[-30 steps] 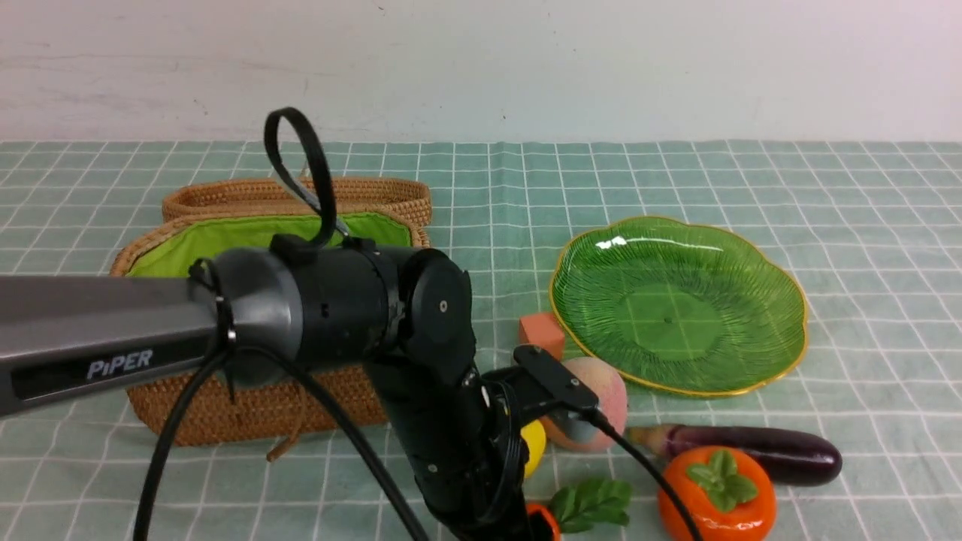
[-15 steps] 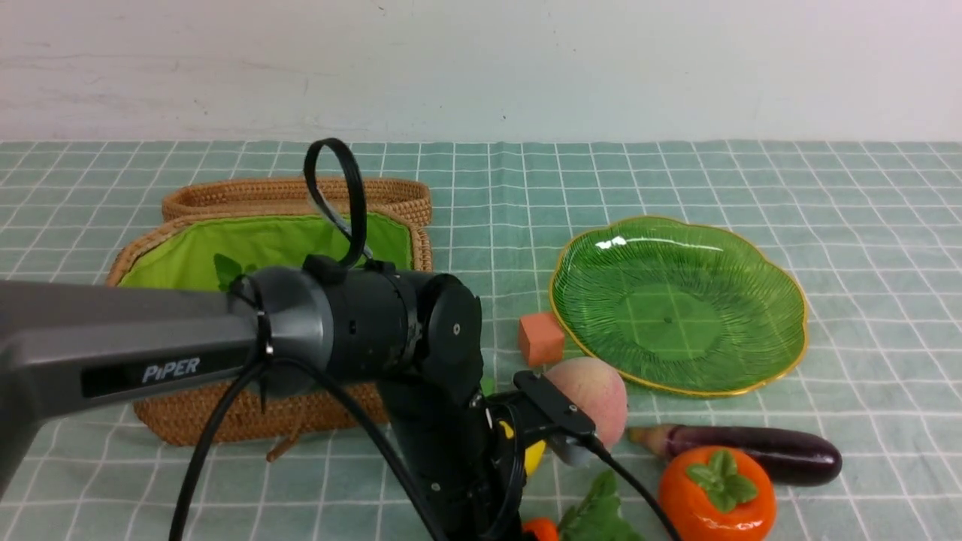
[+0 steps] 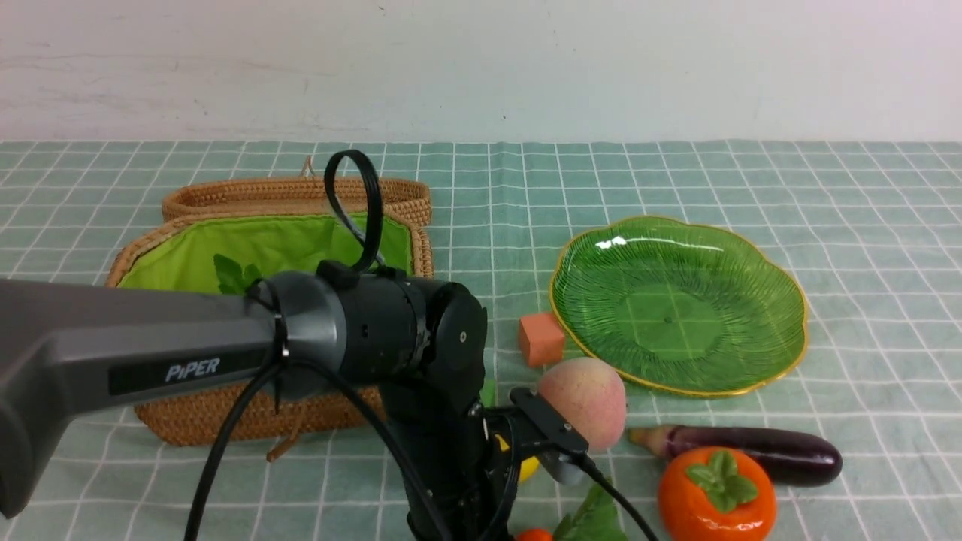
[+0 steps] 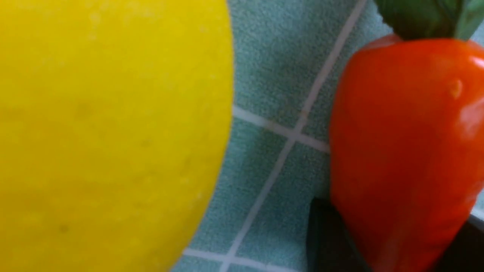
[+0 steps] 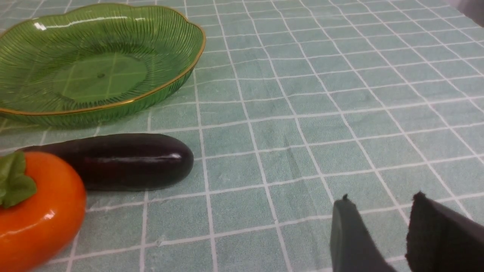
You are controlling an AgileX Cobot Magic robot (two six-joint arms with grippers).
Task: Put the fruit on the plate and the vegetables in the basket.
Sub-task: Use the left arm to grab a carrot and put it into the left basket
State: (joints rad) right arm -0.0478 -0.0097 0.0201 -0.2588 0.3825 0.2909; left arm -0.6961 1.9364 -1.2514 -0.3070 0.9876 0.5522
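**Front view:** the L arm (image 3: 188,353) fills the near left, reaching across and bending down at the front edge. Its pincer is hidden under the wrist here. Behind it the basket (image 3: 255,417) sits on the left of the table (image 3: 864,188), lid (image 3: 301,197) thrown back, green lining showing. A green leaf (image 3: 233,274) pokes up inside; the arm blocks the rest. The plate (image 3: 676,308) lies right of centre. An orange cube (image 3: 541,338) is just beside its left rim. The peach (image 3: 586,402) is just in front of the cube, near the plate's front rim. The eggplant (image 3: 751,451) lies lengthways to the right of the peach, w/ the persimmon (image 3: 718,496) just in front of it. A sliver of lemon (image 3: 527,469) shows by the wrist, and the carrot (image 3: 533,535) and its leaves are at the bottom edge.

**L wrist view:** very close up. The lemon (image 4: 106,128) and carrot (image 4: 397,143) are apart, w/ a strip of checked cloth (image 4: 272,113) btwn them. The L pincer (image 4: 395,241) straddles the carrot's narrow end, w/ one dark finger (image 4: 325,241) right against it. It's clamped on.

**R wrist view:** the R pincer (image 5: 382,198) hovers low over the cloth, its fingers parted, nothing btwn them. The eggplant (image 5: 113,160) and persimmon (image 5: 38,211) lie side by side well away from it, w/ the plate (image 5: 98,71) beyond them.
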